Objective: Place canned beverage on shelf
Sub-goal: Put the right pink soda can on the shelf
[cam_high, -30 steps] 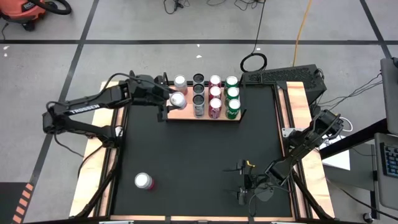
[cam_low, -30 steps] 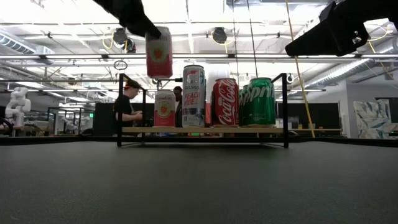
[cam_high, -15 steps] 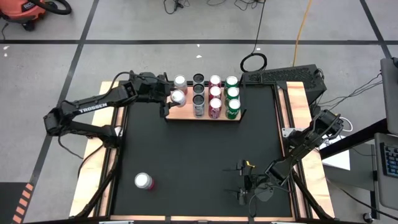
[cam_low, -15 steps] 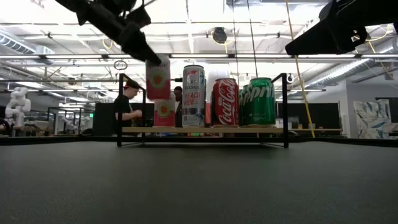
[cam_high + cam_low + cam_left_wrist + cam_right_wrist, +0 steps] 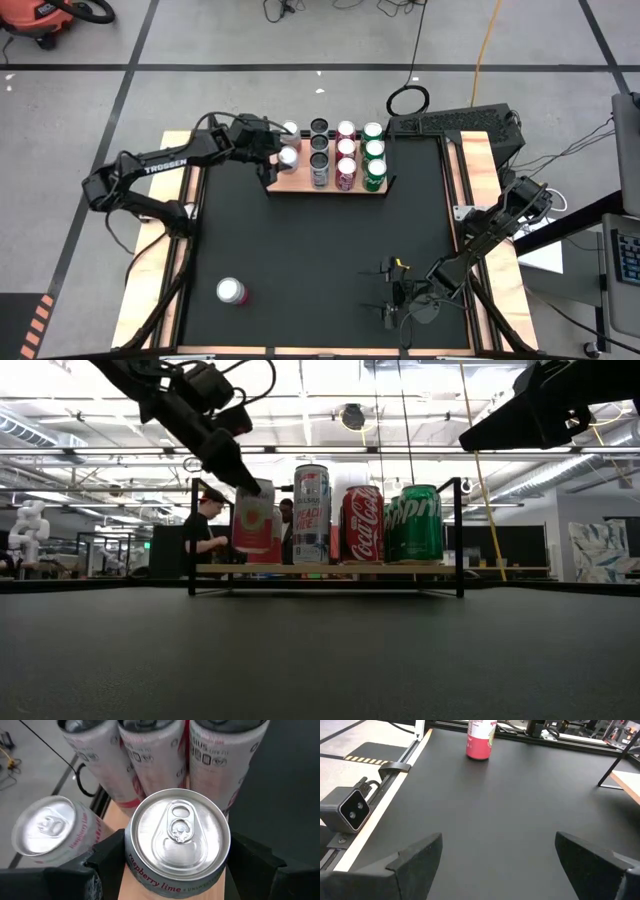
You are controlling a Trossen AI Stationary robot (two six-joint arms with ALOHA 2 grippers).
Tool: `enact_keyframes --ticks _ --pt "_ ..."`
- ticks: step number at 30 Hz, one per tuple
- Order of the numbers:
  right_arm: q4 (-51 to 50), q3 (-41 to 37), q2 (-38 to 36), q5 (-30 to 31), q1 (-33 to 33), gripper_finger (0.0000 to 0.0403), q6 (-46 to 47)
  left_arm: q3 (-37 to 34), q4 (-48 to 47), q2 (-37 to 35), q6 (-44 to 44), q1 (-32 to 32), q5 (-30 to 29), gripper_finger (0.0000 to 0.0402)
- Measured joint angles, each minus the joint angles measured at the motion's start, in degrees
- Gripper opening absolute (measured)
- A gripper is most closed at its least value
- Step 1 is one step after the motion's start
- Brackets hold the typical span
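On the tabletop (image 5: 320,260), well in front of the shelf (image 5: 325,183), a lone can (image 5: 231,291) stands upright. The right end effector (image 5: 392,292) waits there too, off to the shelf's right front — fingers spread wide, holding nothing. At the shelf's left end, the left end effector (image 5: 175,855) grips a raspberry-lime can (image 5: 176,840) by its sides, upright among the standing cans (image 5: 346,150) — whether it touches the board I cannot tell.
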Motion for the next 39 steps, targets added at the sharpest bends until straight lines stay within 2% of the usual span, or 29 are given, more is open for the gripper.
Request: enact_keyframes --ticks 34,39 --pt "0.02 0.02 0.00 0.02 -0.02 0.0366 0.32 0.11 3.70 5.70 -2.81 0.18 -0.20 0.0279" --pt "0.00 0.02 0.00 0.01 -0.02 0.0366 0.34 0.11 3.67 5.70 -2.95 0.14 -2.91 0.0298"
